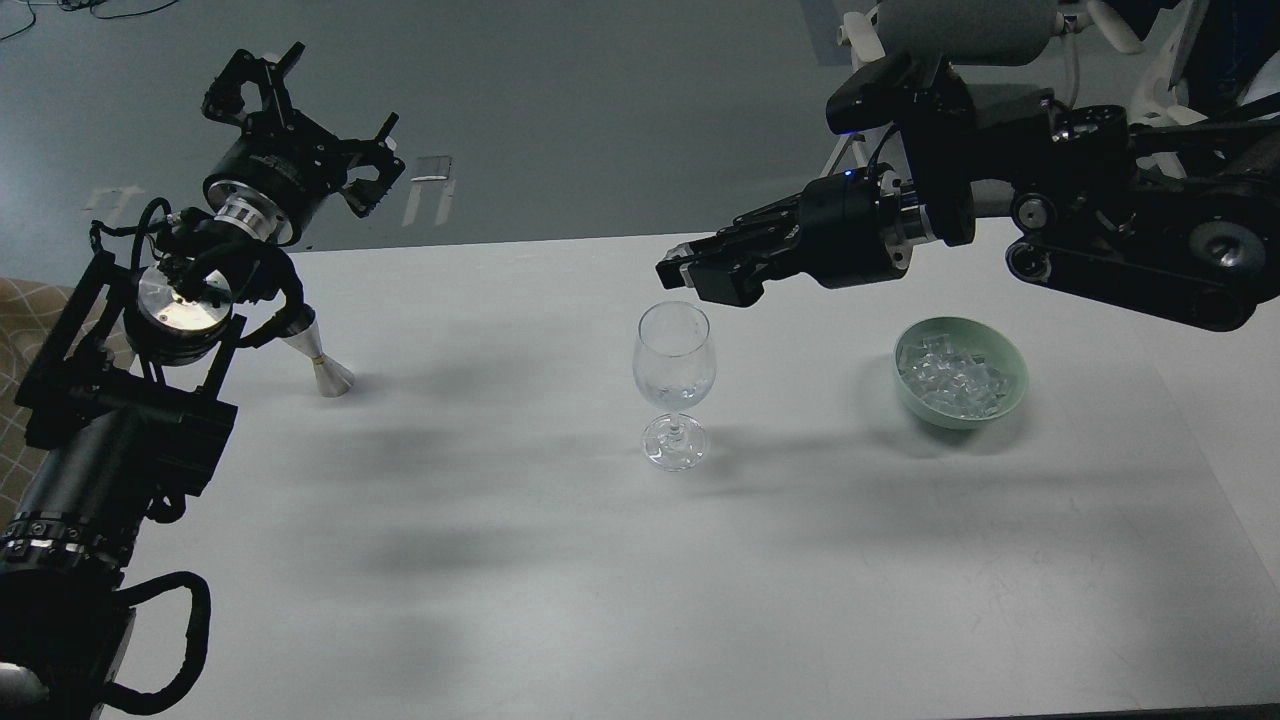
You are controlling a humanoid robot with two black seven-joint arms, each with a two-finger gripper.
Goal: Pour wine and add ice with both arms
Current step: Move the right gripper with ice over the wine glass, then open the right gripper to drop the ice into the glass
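left gripper [318, 125] raised beyond the table's [500, 560] far edge, fingers spread, empty | right gripper [690, 272] just above glass [674, 385], fingers close together, possibly pinching something, cannot tell | ice [952, 380] in green bowl [1010, 350] right of glass | jigger [322, 362] at left

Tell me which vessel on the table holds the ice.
The green bowl, right of the wine glass, holds the ice; the metal jigger sits far left.
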